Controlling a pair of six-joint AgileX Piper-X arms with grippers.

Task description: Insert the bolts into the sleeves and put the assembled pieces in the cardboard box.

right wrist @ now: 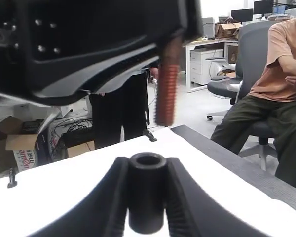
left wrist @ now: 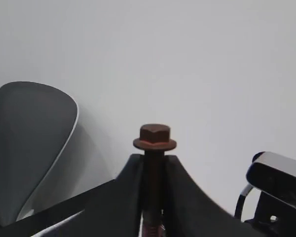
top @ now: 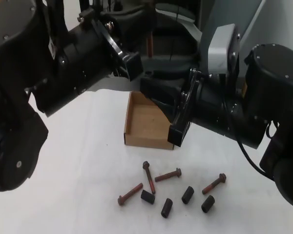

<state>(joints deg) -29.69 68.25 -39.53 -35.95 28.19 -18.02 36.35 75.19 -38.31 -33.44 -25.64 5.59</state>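
Note:
My left gripper (left wrist: 154, 163) is shut on a rusty bolt (left wrist: 154, 137), whose hex head sticks out past the fingertips. My right gripper (right wrist: 147, 168) is shut on a black sleeve (right wrist: 147, 190) with its bore facing outward. In the right wrist view the bolt's threaded shank (right wrist: 166, 89) hangs from the left gripper (right wrist: 98, 44), just above and slightly beyond the sleeve's opening, apart from it. In the high view both arms are raised over the bench's far side, with the bolt (top: 149, 46) between them. The open cardboard box (top: 130, 122) lies below them.
Several loose bolts (top: 168, 175) and several black sleeves (top: 187, 194) lie scattered on the white bench (top: 78, 161) in front of the box. The bench's dark edge (right wrist: 227, 158) runs close behind the held sleeve.

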